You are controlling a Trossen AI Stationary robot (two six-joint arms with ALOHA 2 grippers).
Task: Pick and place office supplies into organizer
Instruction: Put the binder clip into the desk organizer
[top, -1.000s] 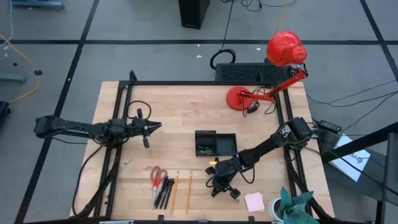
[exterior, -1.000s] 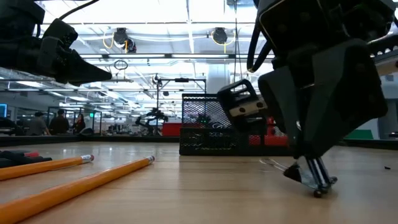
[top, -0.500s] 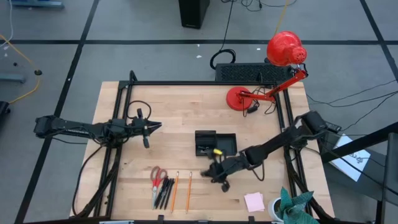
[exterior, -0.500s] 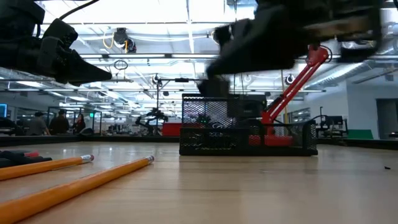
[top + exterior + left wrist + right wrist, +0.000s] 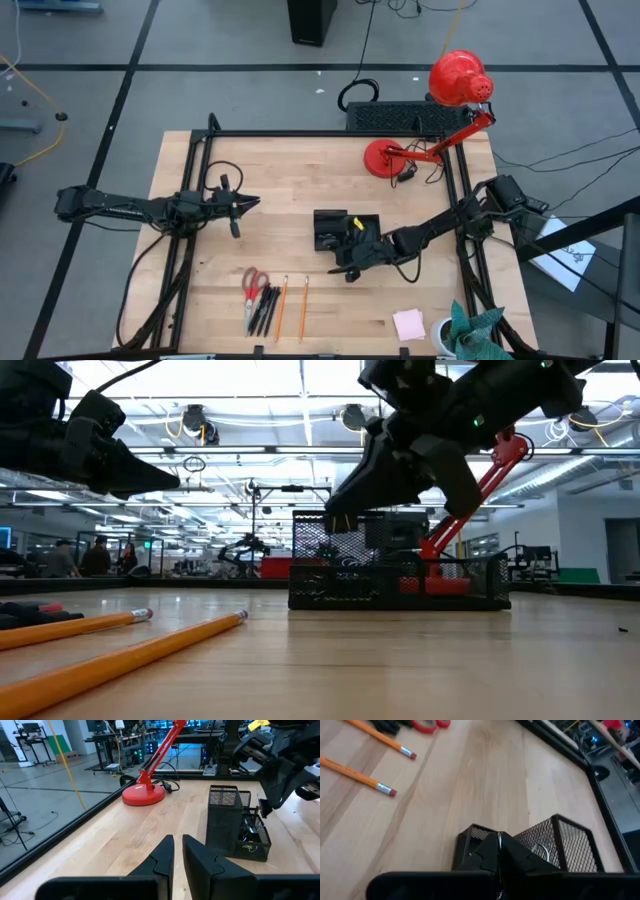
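The right gripper [image 5: 345, 263] is clenched fully, with no gap visible between its fingers in its own wrist view. One second earlier it stood on the table, near and to the right of the organizer [image 5: 331, 229], with its tips down on a small metal clip. It has since risen clear of the surface and travelled toward the far side. It now hangs above the near edge of the organizer. The clip came up with it; its shiny metal is visible at the fingertips.

Judgement: the pick step is finished and the carry is almost over. Release into a compartment comes next.

The orange pencils [image 5: 292, 306], black pens [image 5: 265, 310] and scissors [image 5: 253, 281] lie untouched at near left. The pink sticky-note pad [image 5: 408, 324] lies at near right.

The left gripper [image 5: 252, 204] waits at left, slightly parted and empty.
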